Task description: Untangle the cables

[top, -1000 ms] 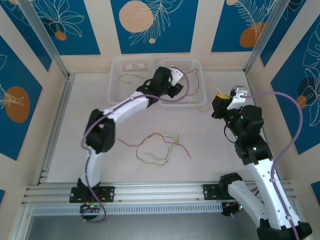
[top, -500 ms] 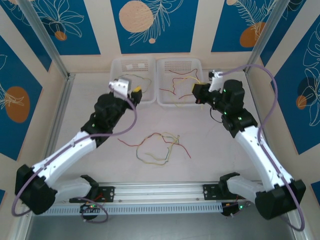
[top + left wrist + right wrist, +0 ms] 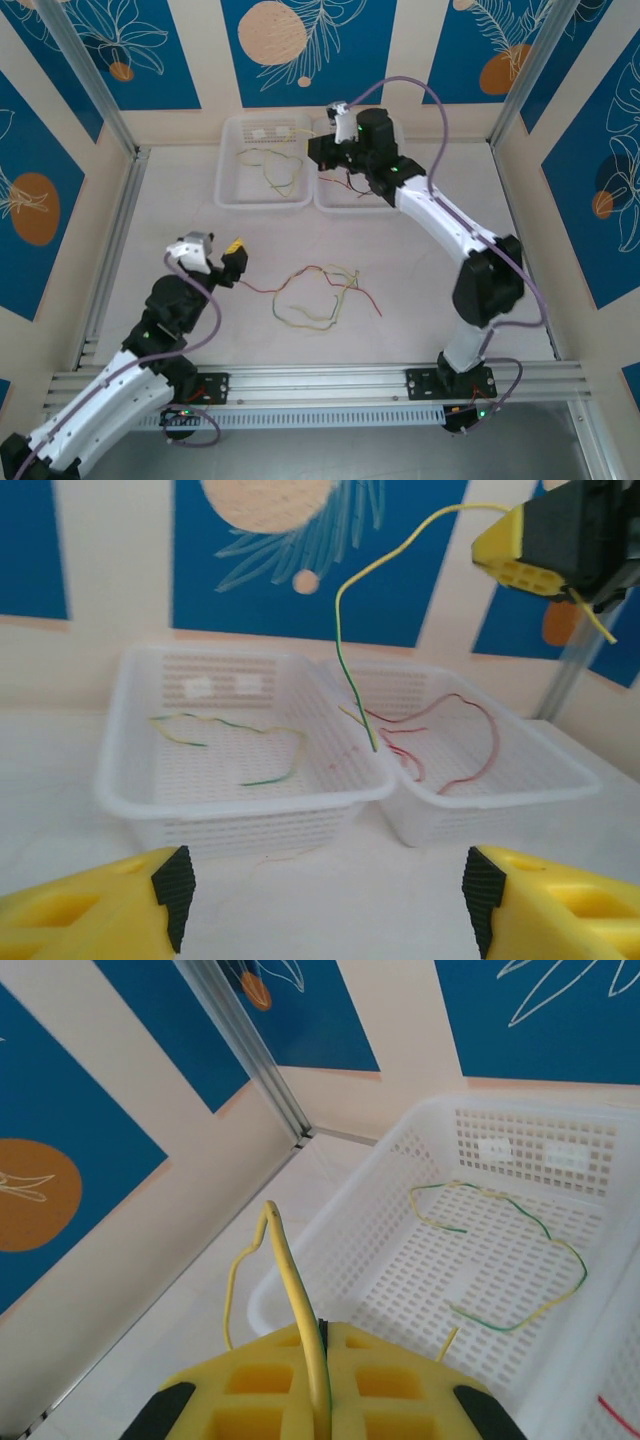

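Well, the sorting looks partly done from where I stand. The left basket (image 3: 238, 825) at the far edge holds one yellow-green cable (image 3: 548, 1235), and the right basket (image 3: 485, 815) beside it holds several red cables (image 3: 494, 742), so some strands are already separated by colour.

The right gripper (image 3: 320, 1332) is up over the baskets with its pads pressed together on one more yellow-green cable (image 3: 343, 650). That cable dangles from the pads, its loose end hanging about over the shared rims where the two baskets meet, perhaps just inside the left one. I'd guess it is meant for the left basket and has yet to be let go.

The left gripper (image 3: 326, 895) is pulled in toward the near side of the table (image 3: 430, 300). Its fingers are spread wide with nothing between them.

What is left is plain enough: a loose tangle (image 3: 318, 295) of red and yellow-green strands lies in the middle of the table, well apart from both baskets. The strands cross one another in loops, and I can't count them. I'd put the job somewhere past halfway, with that heap to be picked apart.
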### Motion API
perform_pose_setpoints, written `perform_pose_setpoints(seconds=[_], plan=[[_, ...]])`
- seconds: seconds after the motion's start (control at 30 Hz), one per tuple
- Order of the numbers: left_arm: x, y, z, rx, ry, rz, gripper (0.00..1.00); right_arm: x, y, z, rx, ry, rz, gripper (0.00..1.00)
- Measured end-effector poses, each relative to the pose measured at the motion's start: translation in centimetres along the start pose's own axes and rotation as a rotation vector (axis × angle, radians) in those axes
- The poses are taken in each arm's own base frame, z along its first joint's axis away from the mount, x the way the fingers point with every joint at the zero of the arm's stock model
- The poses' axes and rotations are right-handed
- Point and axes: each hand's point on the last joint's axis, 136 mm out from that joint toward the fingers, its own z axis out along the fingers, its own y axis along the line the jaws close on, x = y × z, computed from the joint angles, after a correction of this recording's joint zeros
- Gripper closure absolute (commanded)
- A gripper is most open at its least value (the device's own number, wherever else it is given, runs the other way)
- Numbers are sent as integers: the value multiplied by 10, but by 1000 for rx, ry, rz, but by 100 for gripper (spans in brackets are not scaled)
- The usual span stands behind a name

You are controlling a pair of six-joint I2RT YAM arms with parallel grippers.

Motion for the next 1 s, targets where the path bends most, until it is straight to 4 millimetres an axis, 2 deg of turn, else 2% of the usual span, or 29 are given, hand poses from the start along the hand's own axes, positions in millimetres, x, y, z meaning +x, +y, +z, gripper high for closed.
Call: perform_pose_setpoints(seconds=[0.1,0.3,0.43,0.47,0.5,0.53,0.6,0.67,0.77,0.87,1.0], plan=[[7,13,-10,-46,-7,-10,25,1,-16,38,1,4,17,100],[24,22,-11,-89,58,9,25,14,-53,108,19,32,67,100],[30,25,-9,-108,83,21,25,18,-70,143,24,46,92,100],[32,25,-8,-111,88,25,22,19,-72,150,22,49,102,98],[34,25,-6,-114,96,30,22,21,-74,155,18,53,113,87],[36,25,-5,-117,104,34,22,22,-75,159,13,55,126,74],[42,26,-1,-125,128,45,22,28,-78,164,9,70,150,41],[48,26,3,-131,157,62,22,33,-80,164,18,90,167,32],[50,24,9,-137,186,78,22,35,-82,161,43,109,162,24],[47,21,16,-136,196,93,21,35,-86,152,82,136,139,24],[47,12,28,-115,228,107,20,25,-84,125,167,174,76,24]])
